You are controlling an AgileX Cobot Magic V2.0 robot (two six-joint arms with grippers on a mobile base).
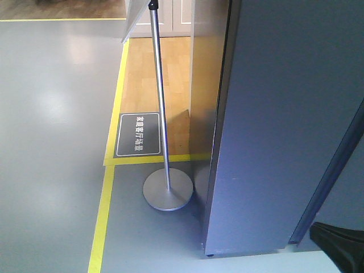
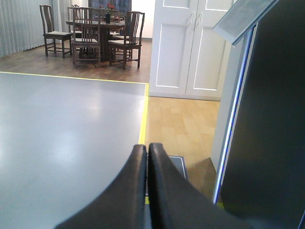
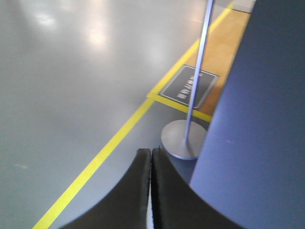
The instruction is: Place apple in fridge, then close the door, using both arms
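Observation:
The fridge point(image 1: 284, 114) fills the right of the front view as a tall dark grey-blue outer face, with a darker slanted edge point(image 1: 333, 170) running down its right side. Whether that edge is the door, I cannot tell. The apple is out of view. My left gripper point(image 2: 147, 148) is shut with nothing between its fingers. It hangs over the grey floor, left of the fridge's dark side point(image 2: 271, 143). My right gripper point(image 3: 151, 151) is also shut and empty, in front of the blue fridge face point(image 3: 257, 133). A black arm part point(image 1: 341, 247) shows at the lower right corner.
A sign stand with a silver pole point(image 1: 161, 102) and a round base point(image 1: 168, 190) stands close to the fridge's left. Yellow floor tape point(image 1: 102, 216) and a dark floor placard point(image 1: 138, 135) lie nearby. White cabinet doors point(image 2: 190, 47) and a dining table with chairs point(image 2: 95, 33) are far back.

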